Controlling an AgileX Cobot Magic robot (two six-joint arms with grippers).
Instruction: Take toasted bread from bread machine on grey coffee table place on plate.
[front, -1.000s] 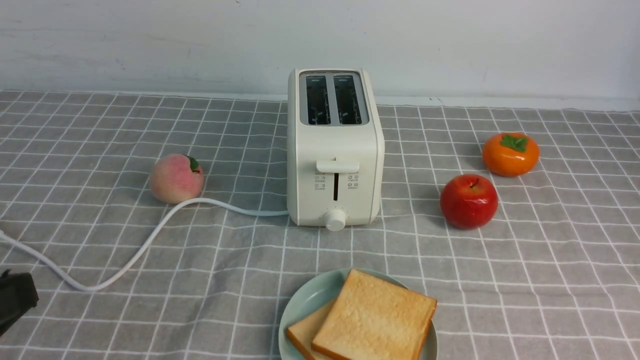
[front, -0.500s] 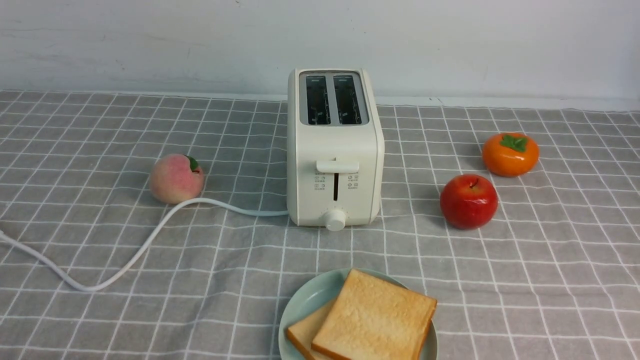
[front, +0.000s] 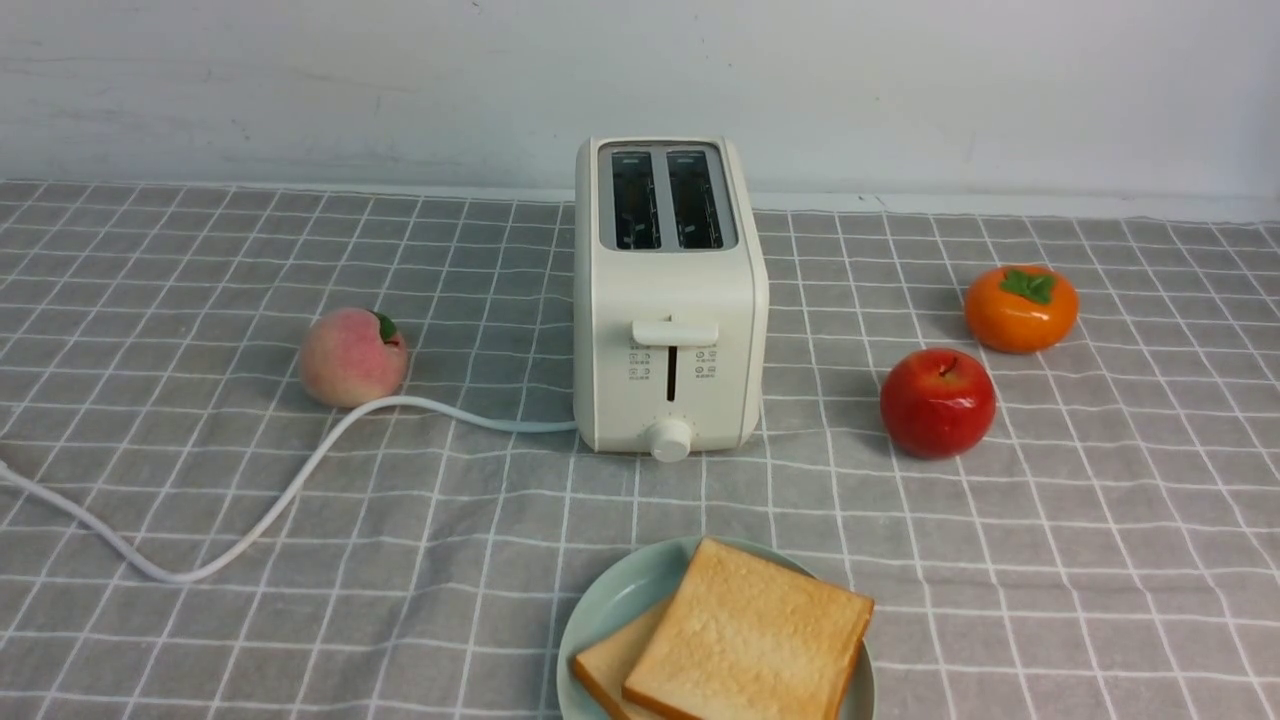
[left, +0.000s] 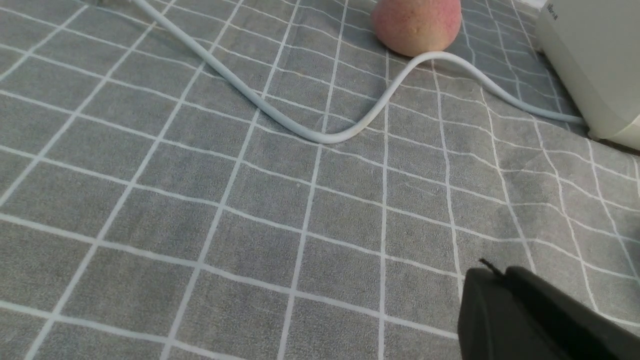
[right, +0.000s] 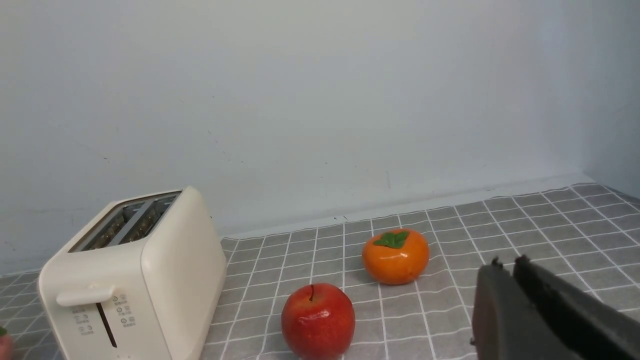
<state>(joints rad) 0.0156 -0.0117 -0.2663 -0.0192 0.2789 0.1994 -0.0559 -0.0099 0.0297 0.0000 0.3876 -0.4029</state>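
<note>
plate (front: 612, 600): two toasted bread (front: 750, 635) | bread machine (front: 670, 300) slots bare | left claw (left: 492, 272), right claw (right: 505, 265) closed, empty

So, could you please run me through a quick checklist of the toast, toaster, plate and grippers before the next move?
1. Bread machine slots empty: ok, no bread shows in either slot.
2. Toasted bread on the plate: ok, two slices lie overlapping, the upper one's corner jutting over the rim.
3. Left gripper free: ok, shut on nothing, above bare cloth.
4. Right gripper free: ok, shut and empty, clear of the red apple and the orange persimmon.
5. Cord clear of the plate: ok, it curves past the peach.
6. Plate fully on the grey coffee table: cannot tell, the near edge is cropped.
</note>
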